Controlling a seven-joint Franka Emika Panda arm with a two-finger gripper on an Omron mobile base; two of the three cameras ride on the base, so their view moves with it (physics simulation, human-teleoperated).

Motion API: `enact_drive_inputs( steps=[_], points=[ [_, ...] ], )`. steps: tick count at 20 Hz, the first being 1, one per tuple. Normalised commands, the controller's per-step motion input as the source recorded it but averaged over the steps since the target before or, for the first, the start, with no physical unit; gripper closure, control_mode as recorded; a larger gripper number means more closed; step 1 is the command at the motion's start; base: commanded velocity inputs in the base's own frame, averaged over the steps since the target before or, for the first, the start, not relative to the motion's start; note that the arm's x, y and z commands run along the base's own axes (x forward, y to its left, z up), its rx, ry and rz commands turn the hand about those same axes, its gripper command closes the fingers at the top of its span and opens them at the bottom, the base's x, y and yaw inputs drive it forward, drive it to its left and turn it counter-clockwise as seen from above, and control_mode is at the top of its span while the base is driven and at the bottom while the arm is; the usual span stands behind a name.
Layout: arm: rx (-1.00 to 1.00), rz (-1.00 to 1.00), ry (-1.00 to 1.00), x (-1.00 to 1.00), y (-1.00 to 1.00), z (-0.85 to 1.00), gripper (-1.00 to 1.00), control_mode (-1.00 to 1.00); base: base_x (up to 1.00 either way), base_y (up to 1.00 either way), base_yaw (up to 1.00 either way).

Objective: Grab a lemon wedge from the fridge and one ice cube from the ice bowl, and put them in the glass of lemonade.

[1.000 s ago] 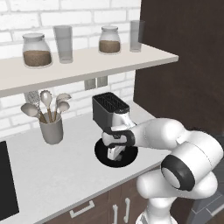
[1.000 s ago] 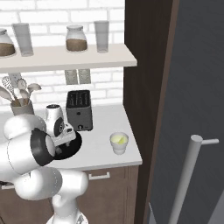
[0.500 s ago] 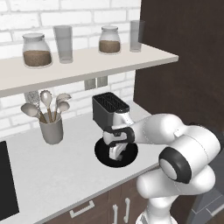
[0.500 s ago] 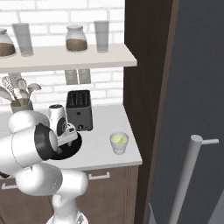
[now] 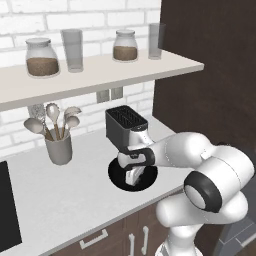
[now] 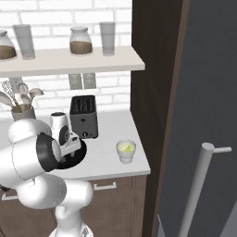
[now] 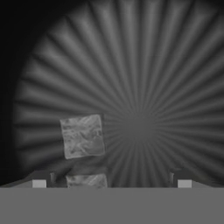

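The fridge (image 6: 203, 92) fills the right side of the right base view; one grey door with a long slim handle stands swung toward the camera and runs past the frame's edges, and its inside is hidden.

The white surface (image 5: 65, 190) carries everything else. The ice bowl (image 5: 119, 179) sits near its front edge, just in front of the black toaster (image 5: 125, 127). Much of the bowl is covered by the arm's wrist in both base views, so only part of its black rim shows in each.

The fingers (image 7: 111, 183) hang low over the bowl and stand wide apart, clamped on nothing. In the hand view only their two tips show at the bottom, one at each side, over the bowl's ribbed floor.

The glass of lemonade (image 6: 125, 151) stands near the surface's front right corner, close to the dark cabinet wall beside the fridge and well apart from the bowl.

One ice cube (image 7: 82, 136) lies on the bowl's floor, left of its centre. A second cube (image 7: 86, 180) lies just below it, cut off at the bottom, between the fingertips and nearer the left one. Whether the two cubes touch is unclear.
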Motion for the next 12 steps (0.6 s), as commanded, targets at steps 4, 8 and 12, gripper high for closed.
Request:
enact_drive_inputs(
  steps=[4,8,12],
  points=[
    [0.00,0.03,-0.03,0.01,0.00,0.00,-1.00,-1.00,0.00,0.00,0.00],
    [0.00,0.00,0.00,0.28,0.00,-0.02,-1.00,-1.00,0.00,0.00,0.00],
    [0.00,0.00,0.00,0.02,0.00,-0.20,-1.00,-1.00,0.00,0.00,0.00]
  ],
)
